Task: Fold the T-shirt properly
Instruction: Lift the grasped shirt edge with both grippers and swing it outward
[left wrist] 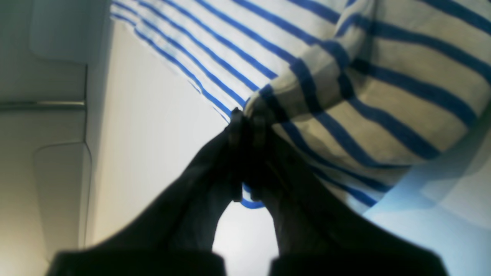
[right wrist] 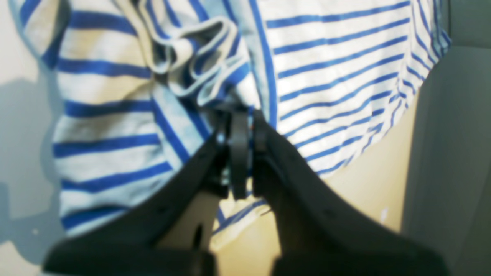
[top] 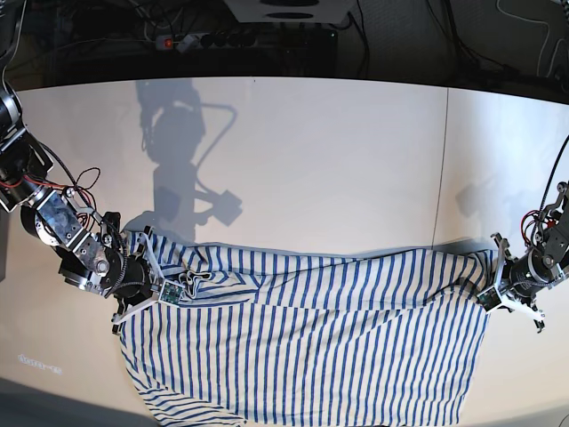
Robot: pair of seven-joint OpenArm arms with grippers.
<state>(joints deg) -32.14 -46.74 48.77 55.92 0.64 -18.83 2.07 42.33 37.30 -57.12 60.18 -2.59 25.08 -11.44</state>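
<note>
Both my hands are clamped on the T-shirt [top: 302,347]: left hand [top: 498,301] at 3 o'clock, right hand [top: 162,286] at 9 o'clock by the neckband. Step in hand appears to be stretching it flat on the table [top: 311,160]; next I judge an even carry-over fold.

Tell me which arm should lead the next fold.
Probably the right: its tool is shut on the T-shirt at the bunched neckband end, which needs carrying over. The left tool pins the far edge as anchor.
</note>
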